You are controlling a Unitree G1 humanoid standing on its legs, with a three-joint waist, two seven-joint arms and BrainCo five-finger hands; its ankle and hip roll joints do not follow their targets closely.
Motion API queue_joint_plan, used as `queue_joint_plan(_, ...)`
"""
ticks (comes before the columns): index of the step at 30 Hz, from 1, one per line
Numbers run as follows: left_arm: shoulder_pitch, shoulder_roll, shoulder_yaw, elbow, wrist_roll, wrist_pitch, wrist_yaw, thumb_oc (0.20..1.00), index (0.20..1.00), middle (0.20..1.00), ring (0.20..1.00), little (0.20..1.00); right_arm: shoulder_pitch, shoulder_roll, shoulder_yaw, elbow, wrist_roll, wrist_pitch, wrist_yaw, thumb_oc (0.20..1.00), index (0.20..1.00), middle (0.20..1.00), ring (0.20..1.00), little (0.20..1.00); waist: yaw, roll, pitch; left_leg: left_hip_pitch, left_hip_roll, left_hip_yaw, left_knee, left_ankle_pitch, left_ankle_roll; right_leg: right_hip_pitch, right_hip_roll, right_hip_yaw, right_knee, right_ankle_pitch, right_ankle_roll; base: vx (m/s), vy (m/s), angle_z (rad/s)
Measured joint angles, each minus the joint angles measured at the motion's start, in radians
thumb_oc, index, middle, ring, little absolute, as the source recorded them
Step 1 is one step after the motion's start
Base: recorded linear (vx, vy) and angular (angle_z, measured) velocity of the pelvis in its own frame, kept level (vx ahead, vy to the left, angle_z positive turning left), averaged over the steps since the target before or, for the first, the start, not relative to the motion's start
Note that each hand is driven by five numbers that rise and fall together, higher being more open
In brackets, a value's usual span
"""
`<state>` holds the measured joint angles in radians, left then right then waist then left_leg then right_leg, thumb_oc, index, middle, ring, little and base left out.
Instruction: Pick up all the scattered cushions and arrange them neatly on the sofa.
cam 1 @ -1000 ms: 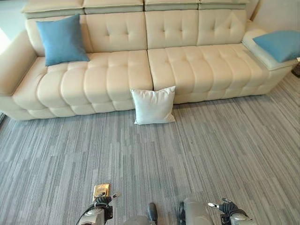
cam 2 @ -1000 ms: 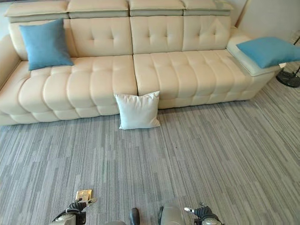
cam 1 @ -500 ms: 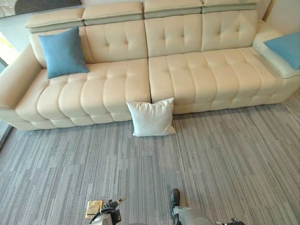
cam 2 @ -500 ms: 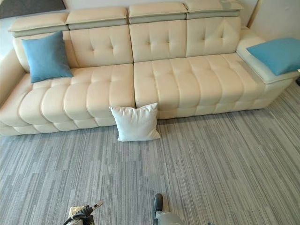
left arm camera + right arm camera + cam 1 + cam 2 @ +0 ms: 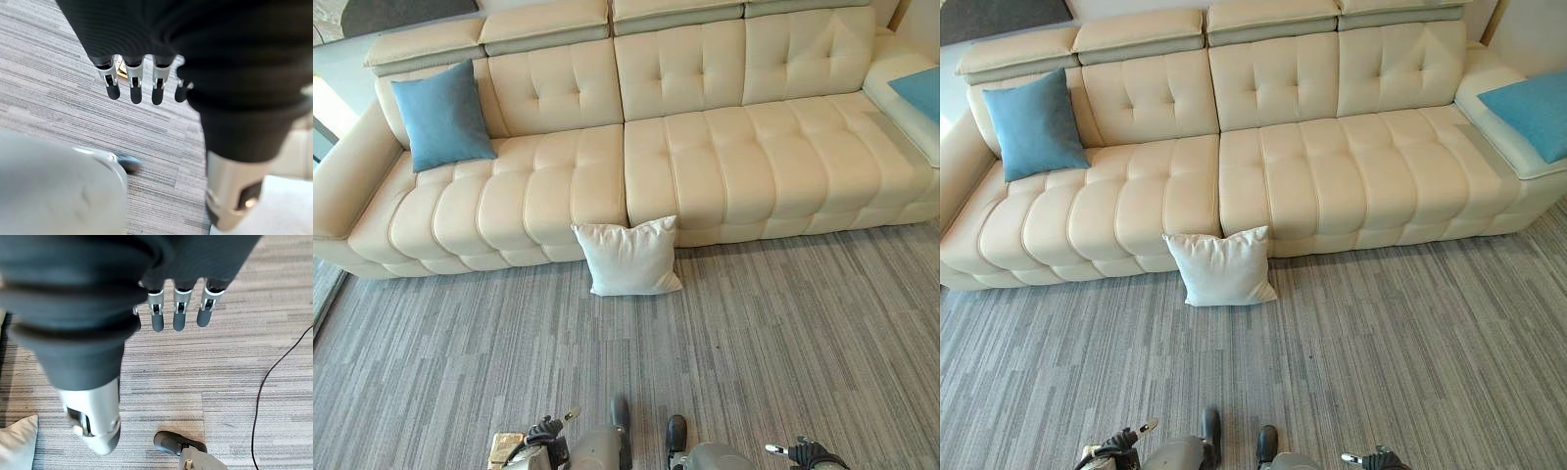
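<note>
Sofa (image 5: pixel 705 166): cream, tufted, long; spans the upper half of the head views, headrest sections along the top edge, arm at the left edge.

White cushion (image 5: pixel 628 257): on the grey striped carpet (image 5: pixel 783 333), centre of frame, upright, leaning against the sofa's front at the seam between the two seat sections. A pale corner of it also shows at the lower left of the right wrist view (image 5: pixel 17 443).

Blue cushion, left (image 5: pixel 442 114): on the sofa seat, upper left of frame, propped upright against the backrest beside the arm.

Blue cushion, right (image 5: pixel 1533 113): lying flat on the sofa's raised end section, upper right edge of frame, partly cut off.

Floor plate (image 5: pixel 503 447): small brass-coloured square set into the carpet, bottom edge, lower left, just beside the left hand.

Left hand (image 5: pixel 132 83): bottom edge, lower left of the head views; fingers straight and relaxed, hanging over the carpet, holding nothing.

Right hand (image 5: pixel 178 308): bottom edge, lower right of the head views; fingers straight, slightly spread, over the carpet, empty.

Writing, labels: none legible on any item.
</note>
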<state>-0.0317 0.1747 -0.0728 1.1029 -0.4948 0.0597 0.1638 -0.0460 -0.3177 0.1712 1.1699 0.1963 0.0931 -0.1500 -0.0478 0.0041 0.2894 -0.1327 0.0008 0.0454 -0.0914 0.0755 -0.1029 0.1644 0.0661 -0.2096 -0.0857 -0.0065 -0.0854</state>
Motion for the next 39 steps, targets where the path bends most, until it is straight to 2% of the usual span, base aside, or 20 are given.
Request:
queue_joint_plan(2, 0.001, 0.008, 0.006, 0.000, 0.003, 0.004, 0.000, 1.000, 1.000, 1.000, 1.000, 1.000, 0.007, -0.001, 0.014, 0.004, -0.001, 0.001, 0.000, 1.000, 1.000, 1.000, 1.000, 1.000, 0.008, 0.000, 0.004, -0.029, -0.009, -0.039, 0.001, 0.040, -0.003, 0.032, 0.022, 0.007, 0.002, -0.020, -0.018, 0.59, 0.179, -0.10)
queue_joint_plan(3, 0.011, 0.010, 0.008, 0.005, 0.002, 0.005, 0.000, 1.000, 1.000, 1.000, 1.000, 1.000, -0.005, 0.001, 0.013, 0.006, -0.001, 0.001, 0.000, 1.000, 1.000, 1.000, 1.000, 1.000, 0.010, -0.004, 0.004, -0.031, -0.015, -0.032, 0.001, 0.040, -0.003, 0.046, 0.023, 0.028, 0.000, -0.061, 0.011, 0.76, 0.261, -0.25)
queue_joint_plan(5, 0.022, 0.008, 0.070, 0.050, 0.001, 0.006, 0.002, 1.000, 1.000, 1.000, 1.000, 1.000, -0.021, 0.013, 0.013, 0.062, -0.001, 0.004, 0.001, 1.000, 1.000, 1.000, 1.000, 1.000, 0.010, -0.015, -0.005, 0.009, -0.017, -0.013, 0.001, 0.032, 0.011, 0.102, 0.023, 0.067, -0.003, -0.098, 0.022, 0.49, 0.211, -0.40)
queue_joint_plan(6, 0.037, 0.007, 0.075, 0.077, 0.000, 0.013, 0.006, 1.000, 1.000, 1.000, 1.000, 1.000, -0.009, 0.017, 0.014, 0.067, -0.002, 0.005, 0.001, 1.000, 1.000, 1.000, 1.000, 1.000, 0.018, -0.024, -0.023, 0.024, -0.022, -0.008, 0.000, 0.044, 0.049, 0.127, 0.014, 0.076, 0.003, -0.108, 0.022, 0.70, 0.360, -0.51)
queue_joint_plan(8, 0.049, 0.014, 0.074, 0.084, 0.000, 0.017, 0.008, 1.000, 1.000, 1.000, 1.000, 1.000, 0.031, 0.028, 0.017, 0.049, -0.013, 0.002, 0.007, 1.000, 1.000, 1.000, 1.000, 1.000, 0.014, -0.056, -0.063, 0.048, -0.084, 0.035, 0.052, 0.047, 0.140, 0.150, -0.041, 0.074, 0.041, -0.159, 0.078, 0.66, 0.353, -0.24)
queue_joint_plan(10, 0.076, 0.014, 0.052, 0.071, 0.001, 0.016, 0.009, 1.000, 1.000, 1.000, 1.000, 1.000, 0.065, 0.032, 0.019, 0.026, -0.021, 0.004, 0.013, 1.000, 1.000, 1.000, 1.000, 1.000, 0.020, -0.015, -0.104, 0.111, -0.067, 0.050, 0.004, 0.064, 0.214, 0.072, -0.048, 0.079, 0.289, -0.203, 0.137, 0.38, 0.251, -0.14)
queue_joint_plan(12, 0.057, 0.040, 0.028, 0.024, 0.001, 0.014, 0.010, 1.000, 1.000, 1.000, 1.000, 1.000, 0.079, 0.059, 0.044, -0.004, -0.024, 0.001, 0.027, 1.000, 1.000, 1.000, 1.000, 1.000, 0.028, -0.049, -0.115, 0.148, -0.097, 0.051, 0.010, 0.002, 0.251, -0.120, -0.124, 0.077, 0.729, -0.221, 0.176, 0.30, 0.255, -0.10)
queue_joint_plan(13, 0.051, 0.049, 0.024, 0.016, 0.001, 0.013, 0.010, 1.000, 1.000, 1.000, 1.000, 1.000, 0.074, 0.066, 0.044, -0.011, -0.026, 0.001, 0.029, 1.000, 1.000, 1.000, 1.000, 1.000, 0.029, -0.070, -0.116, 0.161, -0.113, 0.058, 0.010, 0.015, 0.236, -0.163, -0.169, 0.067, 0.832, -0.223, 0.179, 0.21, 0.206, 0.11)
queue_joint_plan(14, 0.021, 0.052, 0.021, 0.017, 0.001, 0.015, 0.010, 1.000, 1.000, 1.000, 1.000, 1.000, 0.068, 0.069, 0.048, -0.013, -0.031, 0.002, 0.030, 1.000, 1.000, 1.000, 1.000, 1.000, 0.028, -0.082, -0.116, 0.185, -0.138, 0.047, 0.010, -0.002, 0.260, -0.220, -0.218, 0.070, 0.939, -0.233, 0.187, 0.15, 0.131, 0.23)
queue_joint_plan(18, -0.051, 0.053, -0.007, 0.007, 0.001, 0.012, 0.010, 1.000, 1.000, 1.000, 1.000, 1.000, 0.034, 0.059, 0.046, -0.023, -0.041, -0.001, 0.022, 1.000, 1.000, 1.000, 1.000, 1.000, 0.027, -0.054, -0.074, 0.262, -0.143, 0.018, 0.011, -0.030, 0.297, -0.387, -0.241, 0.087, 0.991, -0.249, 0.171, 0.21, 0.077, 0.28)
queue_joint_plan(19, -0.060, 0.051, -0.006, 0.008, 0.001, 0.012, 0.010, 1.000, 1.000, 1.000, 1.000, 1.000, 0.027, 0.053, 0.045, -0.022, -0.040, -0.001, 0.022, 1.000, 1.000, 1.000, 1.000, 1.000, 0.030, -0.042, -0.066, 0.271, -0.130, 0.011, 0.010, -0.046, 0.292, -0.409, -0.227, 0.085, 0.953, -0.257, 0.162, 0.26, -0.026, 0.08)
queue_joint_plan(20, -0.068, 0.050, -0.006, 0.008, 0.001, 0.013, 0.009, 1.000, 1.000, 1.000, 1.000, 1.000, 0.009, 0.044, 0.043, -0.021, -0.040, -0.001, 0.021, 1.000, 1.000, 1.000, 1.000, 1.000, 0.028, -0.014, -0.037, 0.295, -0.107, -0.002, 0.011, -0.073, 0.273, -0.417, -0.194, 0.045, 0.798, -0.262, 0.157, 0.19, -0.067, 0.06)
queue_joint_plan(24, -0.047, 0.067, -0.003, 0.011, 0.004, 0.014, 0.008, 1.000, 1.000, 1.000, 1.000, 1.000, 0.011, 0.059, 0.046, -0.011, -0.040, 0.002, 0.023, 1.000, 1.000, 1.000, 1.000, 1.000, 0.029, -0.027, -0.018, 0.349, -0.097, 0.021, 0.011, -0.108, 0.211, -0.435, -0.106, 0.038, 0.384, -0.138, 0.153, 0.17, -0.064, 0.12)
queue_joint_plan(28, -0.024, 0.072, -0.006, 0.005, 0.009, 0.014, 0.000, 1.000, 1.000, 1.000, 1.000, 1.000, 0.059, 0.064, 0.043, -0.004, -0.040, 0.004, 0.023, 1.000, 1.000, 1.000, 1.000, 1.000, 0.027, -0.055, -0.028, 0.405, -0.103, 0.036, 0.011, -0.162, 0.157, -0.373, -0.108, -0.034, 0.278, -0.035, 0.128, 0.26, -0.128, 0.45)
queue_joint_plan(30, 0.003, 0.067, -0.005, 0.000, 0.014, 0.014, -0.002, 1.000, 1.000, 1.000, 1.000, 1.000, 0.060, 0.066, 0.016, 0.001, -0.040, 0.003, 0.022, 1.000, 1.000, 1.000, 1.000, 1.000, 0.034, -0.058, -0.039, 0.430, -0.092, 0.037, 0.028, -0.187, 0.133, -0.324, -0.082, -0.028, 0.210, 0.072, 0.059, 0.21, -0.151, -0.05)
queue_joint_plan(32, 0.011, 0.054, -0.004, -0.001, 0.014, 0.014, -0.003, 1.000, 1.000, 1.000, 1.000, 1.000, 0.051, 0.060, 0.012, 0.000, -0.040, 0.001, 0.021, 1.000, 1.000, 1.000, 1.000, 1.000, 0.036, -0.040, -0.049, 0.418, -0.073, 0.046, 0.065, -0.207, 0.108, -0.278, -0.054, -0.024, 0.127, 0.108, 0.029, 0.19, -0.197, -0.06)
queue_joint_plan(33, 0.018, 0.048, -0.003, -0.002, 0.014, 0.014, -0.005, 1.000, 1.000, 1.000, 1.000, 1.000, 0.048, 0.060, 0.013, -0.002, -0.040, 0.001, 0.021, 1.000, 1.000, 1.000, 1.000, 1.000, 0.033, -0.036, -0.050, 0.411, -0.063, 0.048, 0.107, -0.212, 0.101, -0.233, -0.036, -0.021, 0.067, 0.120, 0.013, 0.09, -0.214, 0.11)
queue_joint_plan(35, 0.016, 0.045, -0.004, -0.014, 0.014, 0.013, -0.006, 1.000, 1.000, 1.000, 1.000, 1.000, 0.054, 0.063, 0.014, -0.001, -0.039, 0.001, 0.021, 1.000, 1.000, 1.000, 1.000, 1.000, 0.032, -0.064, -0.051, 0.309, -0.070, 0.060, 0.326, -0.264, 0.043, -0.177, -0.051, -0.002, -0.002, 0.149, 0.005, 0.01, -0.108, 0.08)
queue_joint_plan(37, 0.020, 0.024, -0.010, -0.032, 0.014, 0.011, -0.007, 1.000, 1.000, 1.000, 1.000, 1.000, 0.052, 0.037, 0.015, 0.000, -0.039, -0.001, 0.017, 1.000, 1.000, 1.000, 1.000, 1.000, 0.034, -0.052, -0.054, 0.231, -0.056, 0.045, 0.481, -0.274, 0.028, -0.162, -0.044, -0.002, 0.002, 0.145, -0.015, 0.04, -0.067, -0.09)
queue_joint_plan(39, 0.016, 0.019, -0.012, -0.031, 0.014, 0.011, -0.007, 1.000, 1.000, 1.000, 1.000, 1.000, 0.042, 0.028, 0.016, 0.000, -0.039, -0.001, 0.012, 1.000, 1.000, 1.000, 1.000, 1.000, 0.032, -0.041, -0.049, 0.200, -0.055, 0.023, 0.521, -0.275, 0.027, -0.157, -0.042, 0.003, 0.003, 0.142, -0.017, 0.08, -0.039, -0.06)
